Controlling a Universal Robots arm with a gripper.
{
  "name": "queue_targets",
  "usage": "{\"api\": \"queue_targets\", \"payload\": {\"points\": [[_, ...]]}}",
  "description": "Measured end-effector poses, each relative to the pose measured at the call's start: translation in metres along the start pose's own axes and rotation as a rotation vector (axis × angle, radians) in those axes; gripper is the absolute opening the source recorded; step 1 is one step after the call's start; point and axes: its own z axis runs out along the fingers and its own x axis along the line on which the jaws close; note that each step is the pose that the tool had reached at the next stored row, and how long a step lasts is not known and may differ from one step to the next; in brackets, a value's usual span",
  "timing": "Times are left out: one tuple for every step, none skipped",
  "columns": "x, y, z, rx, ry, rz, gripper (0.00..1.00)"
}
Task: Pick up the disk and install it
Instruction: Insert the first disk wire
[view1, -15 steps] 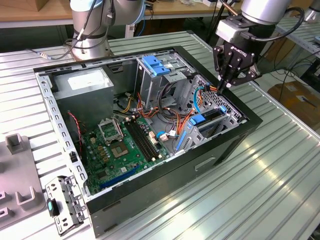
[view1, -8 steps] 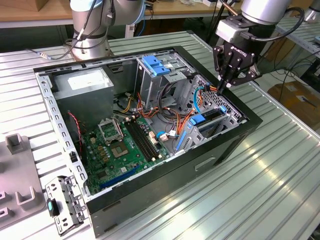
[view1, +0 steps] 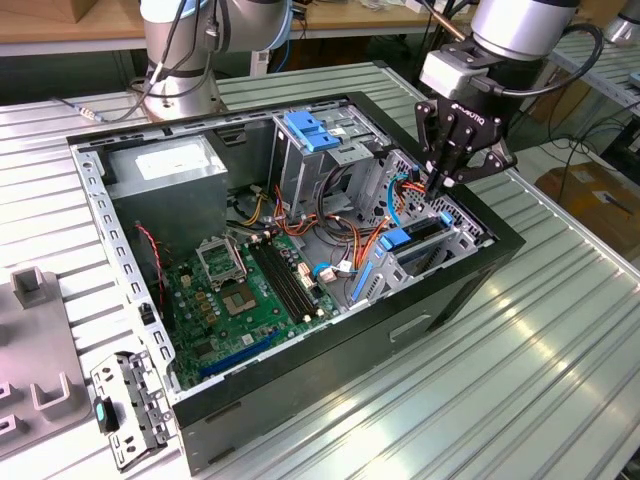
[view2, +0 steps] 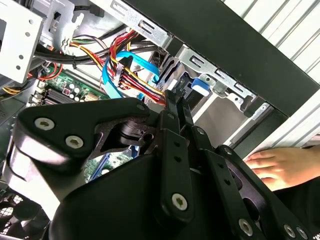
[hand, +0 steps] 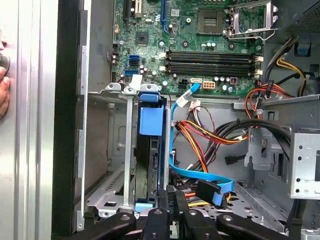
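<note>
The black gripper (view1: 437, 182) hangs, fingers together, over the open black computer case (view1: 470, 280) (on the ribbed bench (view1: 560, 380)); the silver blue-railed disk (hand: 150, 155) sits edgewise in its bay.

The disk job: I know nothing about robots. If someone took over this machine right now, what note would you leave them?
Gripper: fingers shut, holding nothing, just above the drive bay.
Disk: standing on edge in that bay inside the computer case, blue rail tab up.
Done: disk is slotted in.
Left: cannot tell whether it is pushed fully home.
Note: a person's hand rests beside the case.
</note>
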Motion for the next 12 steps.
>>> {"api": "queue_targets", "payload": {"points": [[0.0,0.0,0.0,0.0,0.0,0.0,0.17],[0.0001,0.0,0.0,0.0,0.0,0.0,0.17],[0.0002,0.0,0.0,0.0,0.0,0.0,0.17],[0.0003,0.0,0.0001,0.0,0.0,0.0,0.17],[0.0006,0.0,0.0,0.0,0.0001,0.0,0.17],[0.0006,0.0,0.0001,0.0,-0.0001,0.0,0.17],[0.0007,0.0,0.0,0.0001,0.0,-0.001,0.17],[0.0007,0.0,0.0,0.0001,0.0,-0.001,0.17],[0.0008,0.0,0.0001,0.0,-0.0001,-0.001,0.17],[0.0009,0.0,0.0,0.0,-0.0001,-0.001,0.17],[0.0012,0.0,0.0001,0.0,-0.0001,-0.001,0.17],[0.0015,0.0001,0.0001,0.0001,-0.0002,-0.001,0.17]]}}
